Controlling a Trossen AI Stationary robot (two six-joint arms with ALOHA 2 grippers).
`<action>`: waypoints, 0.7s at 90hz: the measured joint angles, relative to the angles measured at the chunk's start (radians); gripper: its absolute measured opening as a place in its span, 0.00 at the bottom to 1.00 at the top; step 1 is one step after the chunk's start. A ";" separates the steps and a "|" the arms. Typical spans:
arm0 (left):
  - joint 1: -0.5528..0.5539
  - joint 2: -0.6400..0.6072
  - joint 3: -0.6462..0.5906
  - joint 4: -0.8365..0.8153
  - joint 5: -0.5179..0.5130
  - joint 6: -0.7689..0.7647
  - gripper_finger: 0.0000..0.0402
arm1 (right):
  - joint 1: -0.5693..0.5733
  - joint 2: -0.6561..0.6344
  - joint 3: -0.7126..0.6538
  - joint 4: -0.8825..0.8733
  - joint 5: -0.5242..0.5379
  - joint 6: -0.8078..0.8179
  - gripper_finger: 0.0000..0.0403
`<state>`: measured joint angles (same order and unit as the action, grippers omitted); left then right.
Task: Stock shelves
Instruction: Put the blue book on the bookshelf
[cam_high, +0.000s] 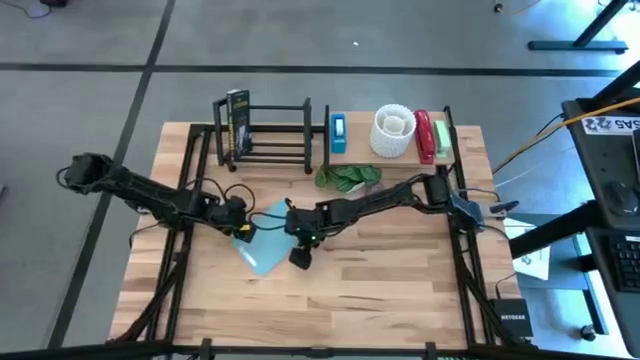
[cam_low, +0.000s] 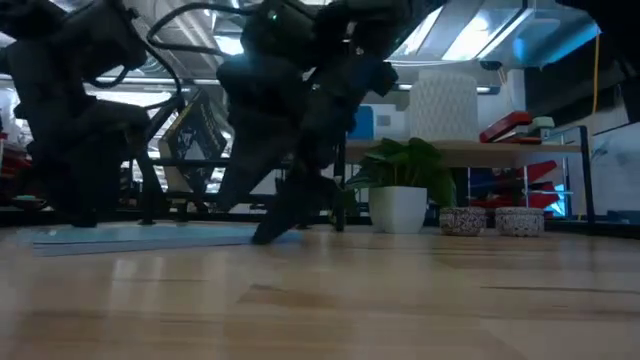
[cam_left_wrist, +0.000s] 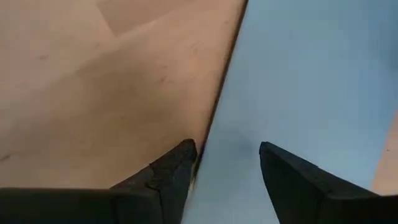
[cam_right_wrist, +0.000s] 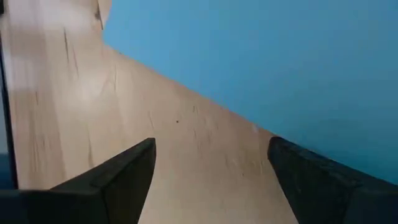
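From my station, the biggest thing is the wooden tabletop (cam_high: 400, 290), with both arms reaching in toward its middle. At the far edge stands the light-wood shelf board (cam_high: 360, 157) between black uprights, carrying a blue box (cam_high: 338, 132), a white ribbed pot (cam_high: 393, 132) and a red stapler (cam_high: 424, 136); a leafy green plant (cam_high: 347, 178) in a white planter sits just in front of it (the low view shows it beneath the board, with two small speckled bowls (cam_low: 490, 220) to its right). Left of the board is the small black open-frame rack (cam_high: 272, 131), with one dark book (cam_high: 237, 122) standing upright at its left end.

Flat on the table, near the middle and well short of both shelves, lies a thin light-blue book (cam_high: 263, 240). The left gripper (cam_high: 243, 233) is down at its left edge; in its wrist view I see the fingers (cam_left_wrist: 168, 171) parted, one over bare wood and one over the blue surface, straddling the edge without clamping it. The right gripper (cam_high: 301, 256) is at the book's right side, low to the table, its fingers (cam_right_wrist: 124, 171) spread wide with bare wood between them and the blue edge just beyond
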<state>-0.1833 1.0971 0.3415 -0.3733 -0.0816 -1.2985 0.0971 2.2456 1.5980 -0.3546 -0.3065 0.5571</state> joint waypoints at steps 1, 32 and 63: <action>-0.001 0.000 -0.001 0.005 0.000 -0.002 0.44 | 0.000 0.000 0.000 0.000 0.000 -0.002 0.75; -0.075 0.014 -0.017 0.192 0.098 -0.138 0.44 | -0.013 0.001 0.000 -0.017 0.005 -0.017 0.75; -0.177 0.066 -0.093 0.557 -0.001 -0.207 0.41 | -0.013 0.003 -0.002 -0.009 0.017 -0.039 0.75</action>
<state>-0.3603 1.1632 0.2489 0.1840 -0.0826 -1.5054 0.0837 2.2484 1.5964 -0.3635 -0.2895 0.5180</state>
